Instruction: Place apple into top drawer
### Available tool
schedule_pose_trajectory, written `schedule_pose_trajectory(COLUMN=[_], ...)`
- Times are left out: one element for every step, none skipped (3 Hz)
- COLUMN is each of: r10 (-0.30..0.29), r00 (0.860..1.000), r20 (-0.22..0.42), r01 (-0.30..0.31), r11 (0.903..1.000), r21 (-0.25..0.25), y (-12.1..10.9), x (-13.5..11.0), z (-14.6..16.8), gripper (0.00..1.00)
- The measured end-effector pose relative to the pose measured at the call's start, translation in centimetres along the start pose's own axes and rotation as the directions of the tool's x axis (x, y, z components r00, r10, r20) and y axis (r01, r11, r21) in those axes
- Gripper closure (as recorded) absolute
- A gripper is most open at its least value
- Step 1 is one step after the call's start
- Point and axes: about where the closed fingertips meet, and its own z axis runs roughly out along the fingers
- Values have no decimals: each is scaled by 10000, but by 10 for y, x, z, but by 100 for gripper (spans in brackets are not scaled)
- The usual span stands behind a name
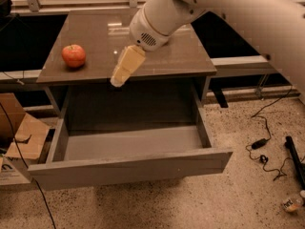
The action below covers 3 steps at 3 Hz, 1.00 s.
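Observation:
The red-orange apple sits on the left part of the brown tabletop, near its front edge. The top drawer is pulled out below the tabletop, and its grey inside is empty. My gripper hangs over the front edge of the tabletop, to the right of the apple and apart from it. Its cream fingers are wide open, point down and to the left, and hold nothing. My white arm comes in from the upper right.
A cardboard box stands on the floor left of the drawer. Black cables and a power adapter lie on the speckled floor at the right. A dark rod lies at the far right.

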Motion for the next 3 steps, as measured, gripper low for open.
schedule_pose_trajectory(r10=[139,253,292], r00=[9984,9951,9930], r20=[541,953,1148], r01=[-140,-234,-234], r11=[9999,9995,9984], r21=[22,-208,-518], y=[-23,-45,-62], x=[-14,-26,-34], z=[30,64,97], gripper=[0,0,0])
